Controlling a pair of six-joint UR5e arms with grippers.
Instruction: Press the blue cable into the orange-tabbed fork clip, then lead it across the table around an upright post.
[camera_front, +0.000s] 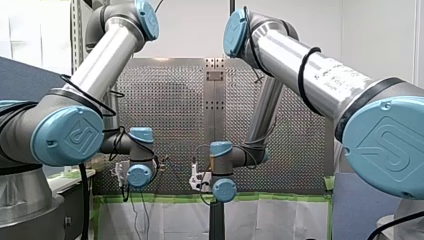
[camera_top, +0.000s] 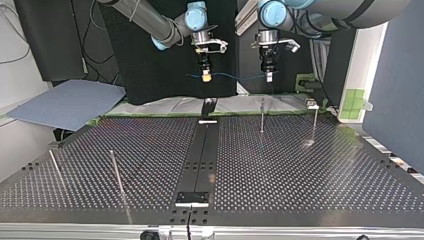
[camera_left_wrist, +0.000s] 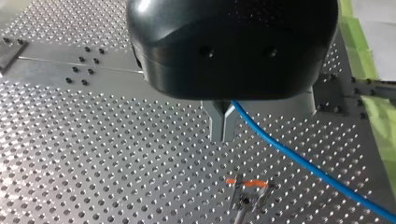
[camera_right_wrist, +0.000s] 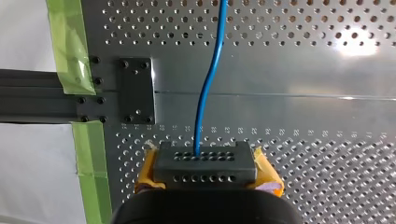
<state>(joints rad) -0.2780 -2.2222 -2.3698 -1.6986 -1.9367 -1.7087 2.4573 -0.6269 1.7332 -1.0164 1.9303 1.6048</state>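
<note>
The blue cable (camera_top: 235, 77) hangs stretched between my two grippers, above the table's far edge in the top view. My left gripper (camera_left_wrist: 223, 125) is shut on the cable (camera_left_wrist: 299, 161), which trails away beside its metal fingers. The orange-tabbed fork clip (camera_left_wrist: 247, 186) stands on the perforated plate just ahead of and below that gripper, with nothing in it. My right gripper (camera_right_wrist: 205, 163), with yellow pads (camera_right_wrist: 267, 173), is shut on the cable (camera_right_wrist: 208, 88), which runs straight ahead from it. In the top view my left gripper (camera_top: 268, 75) is at the right and my right gripper (camera_top: 205, 76) at the left.
Thin upright posts stand on the table: one (camera_top: 261, 115) and another (camera_top: 315, 122) at the far right of the top view, two more (camera_top: 117, 172) (camera_top: 55, 167) at the near left. A black strip (camera_top: 202, 150) runs down the middle. Green tape (camera_right_wrist: 70, 46) edges the plate.
</note>
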